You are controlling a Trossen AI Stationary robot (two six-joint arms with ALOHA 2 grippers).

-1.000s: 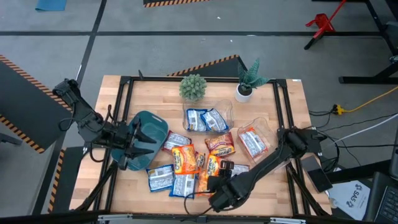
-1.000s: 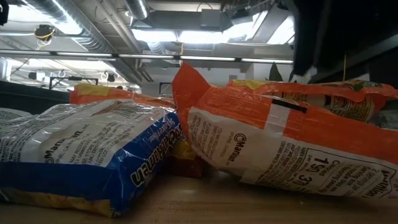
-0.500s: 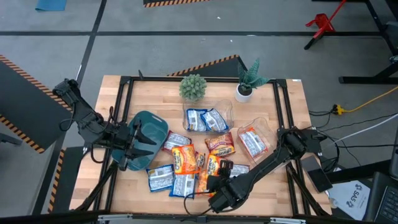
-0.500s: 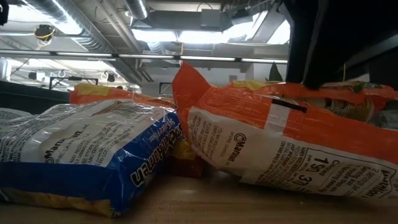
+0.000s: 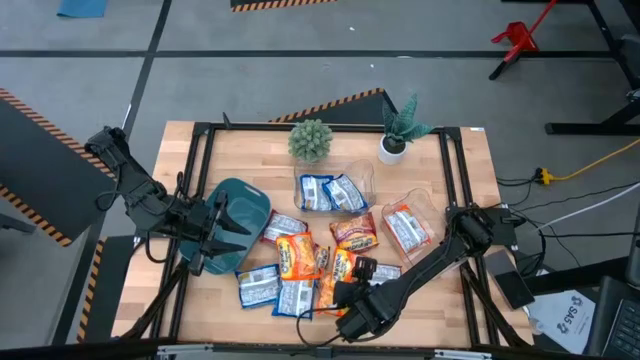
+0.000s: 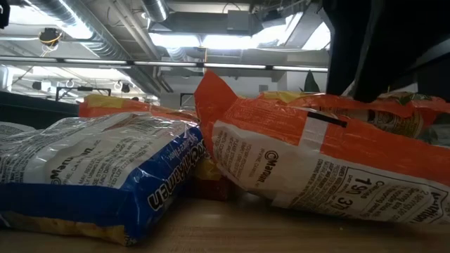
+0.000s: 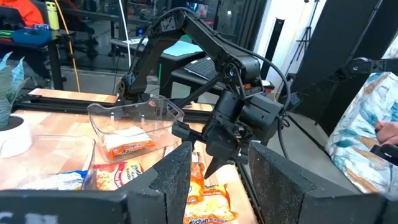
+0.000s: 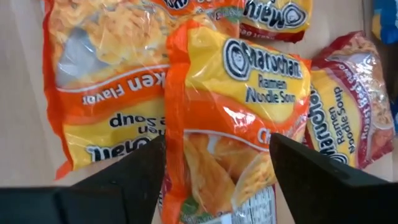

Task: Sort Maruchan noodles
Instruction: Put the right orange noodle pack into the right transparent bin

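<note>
The right gripper (image 5: 345, 300) hangs at the table's near edge with its jaws spread, straddling an orange-yellow packet (image 8: 239, 118) without clasping it; whether the fingers (image 8: 134, 177) touch the wrapper, I cannot tell; a second orange packet (image 8: 102, 93) lies just beside it, a red-brown packet (image 8: 348, 118) on the other side; blue-and-white packets (image 5: 270, 288) crowd the near edge to the left; farther back the left gripper (image 5: 232, 228) waits released over the dark teal bin (image 5: 245, 200); clear trays holding noodle packets stand beyond, toward the plants (image 5: 310, 140).
</note>
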